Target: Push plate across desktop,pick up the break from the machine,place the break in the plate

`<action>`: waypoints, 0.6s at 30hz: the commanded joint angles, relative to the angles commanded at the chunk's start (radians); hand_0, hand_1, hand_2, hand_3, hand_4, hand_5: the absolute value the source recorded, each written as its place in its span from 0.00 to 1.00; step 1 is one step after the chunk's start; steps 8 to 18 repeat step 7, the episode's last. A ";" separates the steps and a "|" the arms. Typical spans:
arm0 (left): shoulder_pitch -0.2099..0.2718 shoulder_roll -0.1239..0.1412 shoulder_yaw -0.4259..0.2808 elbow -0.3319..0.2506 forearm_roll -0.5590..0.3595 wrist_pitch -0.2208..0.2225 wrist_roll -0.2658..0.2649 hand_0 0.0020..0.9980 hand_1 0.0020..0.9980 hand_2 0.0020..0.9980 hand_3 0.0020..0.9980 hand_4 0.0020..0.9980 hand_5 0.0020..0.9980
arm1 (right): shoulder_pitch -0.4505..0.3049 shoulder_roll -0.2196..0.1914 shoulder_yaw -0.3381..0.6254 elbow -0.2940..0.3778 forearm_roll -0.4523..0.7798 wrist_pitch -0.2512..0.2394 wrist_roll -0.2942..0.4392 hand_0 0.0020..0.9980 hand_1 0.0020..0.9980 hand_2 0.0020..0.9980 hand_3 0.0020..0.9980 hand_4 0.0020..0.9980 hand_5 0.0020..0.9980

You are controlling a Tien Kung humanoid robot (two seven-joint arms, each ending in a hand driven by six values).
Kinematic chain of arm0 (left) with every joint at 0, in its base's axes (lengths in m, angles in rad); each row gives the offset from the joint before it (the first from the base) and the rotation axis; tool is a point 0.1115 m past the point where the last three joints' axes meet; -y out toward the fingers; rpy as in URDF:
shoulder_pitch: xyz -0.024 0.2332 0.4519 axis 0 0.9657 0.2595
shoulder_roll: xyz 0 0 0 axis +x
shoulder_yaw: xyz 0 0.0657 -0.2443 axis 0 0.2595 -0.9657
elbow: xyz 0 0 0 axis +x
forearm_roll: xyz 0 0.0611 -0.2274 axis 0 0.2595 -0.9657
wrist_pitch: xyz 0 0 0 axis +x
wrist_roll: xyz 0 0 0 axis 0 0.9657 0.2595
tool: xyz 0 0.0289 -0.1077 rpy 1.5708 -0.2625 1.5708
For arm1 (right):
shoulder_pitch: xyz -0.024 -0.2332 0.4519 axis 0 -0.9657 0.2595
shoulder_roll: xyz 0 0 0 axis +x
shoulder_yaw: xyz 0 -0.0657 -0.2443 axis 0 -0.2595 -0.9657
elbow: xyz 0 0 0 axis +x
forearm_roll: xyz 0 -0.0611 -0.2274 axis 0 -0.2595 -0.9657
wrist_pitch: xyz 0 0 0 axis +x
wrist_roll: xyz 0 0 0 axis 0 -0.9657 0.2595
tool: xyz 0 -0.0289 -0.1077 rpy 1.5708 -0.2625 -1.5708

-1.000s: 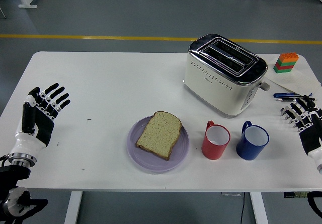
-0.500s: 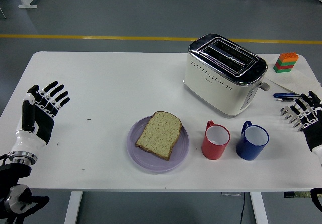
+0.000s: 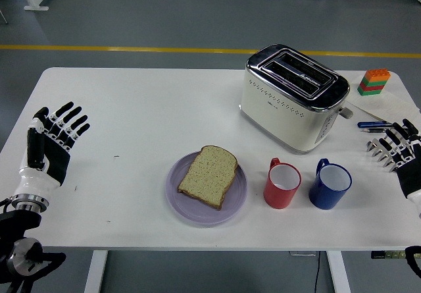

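Left hand (image 3: 51, 140) at left table edge, fingers spread, holding nothing; right hand (image 3: 398, 149) at right edge, fingers apart, empty. Bread slice (image 3: 209, 175) lies on lilac plate (image 3: 237, 204) near front of white table (image 3: 151, 108). Toaster (image 3: 293, 97) behind, slots empty. Red mug (image 3: 283, 184), blue mug (image 3: 331, 186) right of plate. Grey floor with yellow line (image 3: 118, 48) beyond

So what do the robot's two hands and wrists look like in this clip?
Both are five-fingered hands with black segmented fingers and pale joints. The left hand has a black palm over a white wrist cuff, then a metal ring and black arm joints below. The right hand shows the same black fingers and a white cuff at the picture's edge.
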 joint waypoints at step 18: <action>0.005 0.000 -0.011 -0.006 0.008 -0.014 0.007 0.77 0.76 0.76 0.72 0.54 1.00 | 0.006 0.000 -0.008 0.000 -0.003 -0.004 -0.002 0.75 0.71 0.72 0.68 0.54 0.33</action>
